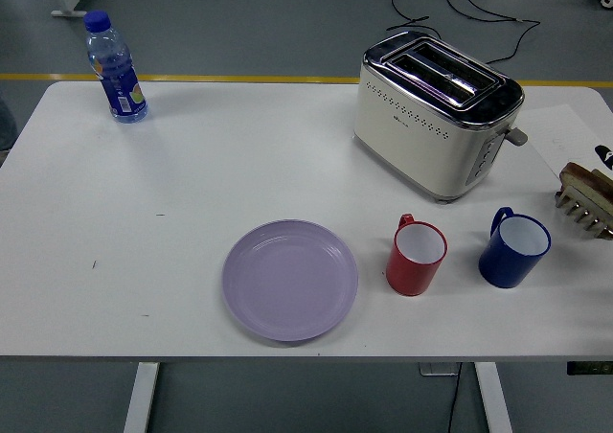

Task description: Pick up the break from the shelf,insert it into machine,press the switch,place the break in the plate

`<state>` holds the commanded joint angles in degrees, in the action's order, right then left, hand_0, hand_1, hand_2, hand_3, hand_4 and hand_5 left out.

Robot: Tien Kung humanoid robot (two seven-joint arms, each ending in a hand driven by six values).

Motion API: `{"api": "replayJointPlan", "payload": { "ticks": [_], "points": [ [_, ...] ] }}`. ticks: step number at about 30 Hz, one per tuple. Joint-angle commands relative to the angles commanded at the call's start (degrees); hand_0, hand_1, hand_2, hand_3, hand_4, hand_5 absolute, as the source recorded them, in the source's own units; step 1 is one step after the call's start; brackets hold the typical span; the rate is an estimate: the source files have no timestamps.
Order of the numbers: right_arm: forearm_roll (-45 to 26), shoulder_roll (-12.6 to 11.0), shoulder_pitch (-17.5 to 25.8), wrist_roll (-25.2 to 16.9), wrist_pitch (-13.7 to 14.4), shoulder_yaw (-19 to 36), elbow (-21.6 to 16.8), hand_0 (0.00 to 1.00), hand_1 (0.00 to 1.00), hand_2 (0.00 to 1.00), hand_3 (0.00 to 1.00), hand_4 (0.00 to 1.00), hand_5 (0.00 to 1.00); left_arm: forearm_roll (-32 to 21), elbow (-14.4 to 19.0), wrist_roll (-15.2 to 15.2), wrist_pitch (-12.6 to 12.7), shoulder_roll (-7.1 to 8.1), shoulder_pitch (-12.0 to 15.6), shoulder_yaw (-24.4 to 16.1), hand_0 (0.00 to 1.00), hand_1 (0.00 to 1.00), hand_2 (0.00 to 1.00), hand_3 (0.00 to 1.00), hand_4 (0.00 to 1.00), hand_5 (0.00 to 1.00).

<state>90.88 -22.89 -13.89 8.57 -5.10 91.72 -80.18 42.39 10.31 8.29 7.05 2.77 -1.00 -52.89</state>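
Note:
A cream and chrome toaster [436, 117] stands at the back right of the white table [192, 193]. Its two top slots look empty, and its lever [517, 136] sticks out on the right end. A wooden rack [586, 205] is cut off by the right edge, with a brown slice of bread [580, 175] resting in it. A lilac plate [290, 279] lies empty near the front middle. I cannot make out either of my hands for certain in the head view. A small dark shape [603, 153] pokes in just above the rack; I cannot tell what it is.
A red mug [417, 254] and a blue mug [514, 248] stand between the plate and the rack, in front of the toaster. A water bottle with a blue cap [115, 67] stands at the far left corner. Cables lie on the floor behind the table.

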Motion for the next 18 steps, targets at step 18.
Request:
{"api": "replayJointPlan", "payload": {
  "ticks": [18],
  "points": [
    [28.15, -0.51, -4.82, 11.65, -7.67, -7.82, -0.58, 0.821, 0.732, 0.744, 0.810, 0.777, 0.082, -1.02, 0.00, -0.22, 0.26, 0.22, -0.54, 0.74, 0.684, 0.653, 0.704, 0.719, 0.450, 0.998]
  ]
}}
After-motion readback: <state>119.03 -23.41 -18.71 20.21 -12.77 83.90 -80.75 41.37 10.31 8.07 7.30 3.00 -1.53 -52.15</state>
